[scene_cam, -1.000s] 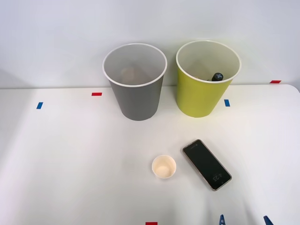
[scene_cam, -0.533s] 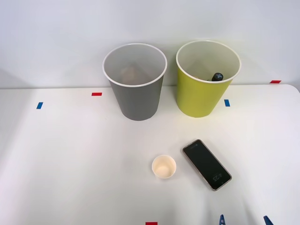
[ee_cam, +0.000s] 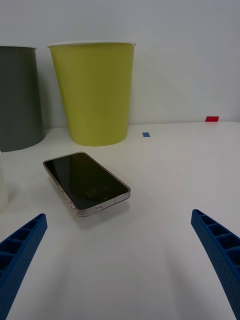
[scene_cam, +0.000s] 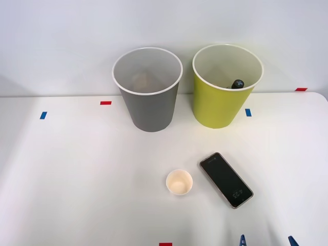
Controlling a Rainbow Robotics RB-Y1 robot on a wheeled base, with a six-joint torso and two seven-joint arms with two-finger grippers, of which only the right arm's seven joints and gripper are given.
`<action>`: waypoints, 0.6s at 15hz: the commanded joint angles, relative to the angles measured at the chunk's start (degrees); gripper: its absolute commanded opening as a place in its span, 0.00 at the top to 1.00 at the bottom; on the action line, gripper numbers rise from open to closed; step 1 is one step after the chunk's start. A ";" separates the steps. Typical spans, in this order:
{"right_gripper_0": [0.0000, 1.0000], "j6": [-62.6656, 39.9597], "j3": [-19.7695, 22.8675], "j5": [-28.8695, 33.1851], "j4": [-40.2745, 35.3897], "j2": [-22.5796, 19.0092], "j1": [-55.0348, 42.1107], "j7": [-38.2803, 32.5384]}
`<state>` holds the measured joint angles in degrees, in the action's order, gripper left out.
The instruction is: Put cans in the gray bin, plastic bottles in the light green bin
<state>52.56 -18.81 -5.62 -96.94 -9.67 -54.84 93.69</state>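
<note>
The gray bin (scene_cam: 147, 91) stands at the back of the white table, and something pale and brownish lies in its bottom. The light green bin (scene_cam: 226, 86) stands to its right, with a plastic bottle's black cap (scene_cam: 238, 83) showing inside at its near wall. Both bins also appear in the right wrist view, the light green bin (ee_cam: 94, 92) and the gray bin (ee_cam: 19, 97). My right gripper (scene_cam: 266, 241) is open at the table's front edge, right of centre, only its blue fingertips showing. In the right wrist view the gripper (ee_cam: 120, 255) holds nothing between its fingers (ee_cam: 22, 245).
A smartphone (scene_cam: 226, 179) lies face up in front of the light green bin, just ahead of my gripper, also seen as the phone (ee_cam: 86, 182) in the wrist view. A small white paper cup (scene_cam: 179, 182) stands left of it. Red and blue tape marks dot the table.
</note>
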 commanded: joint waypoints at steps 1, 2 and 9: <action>0.00 0.00 0.00 0.00 0.00 0.00 0.00 0.00; 0.00 0.00 0.00 0.00 0.00 0.00 0.00 0.00; 0.00 0.00 0.00 0.00 0.00 0.00 0.00 0.00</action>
<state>52.56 -18.81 -5.62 -96.94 -9.67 -54.84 93.69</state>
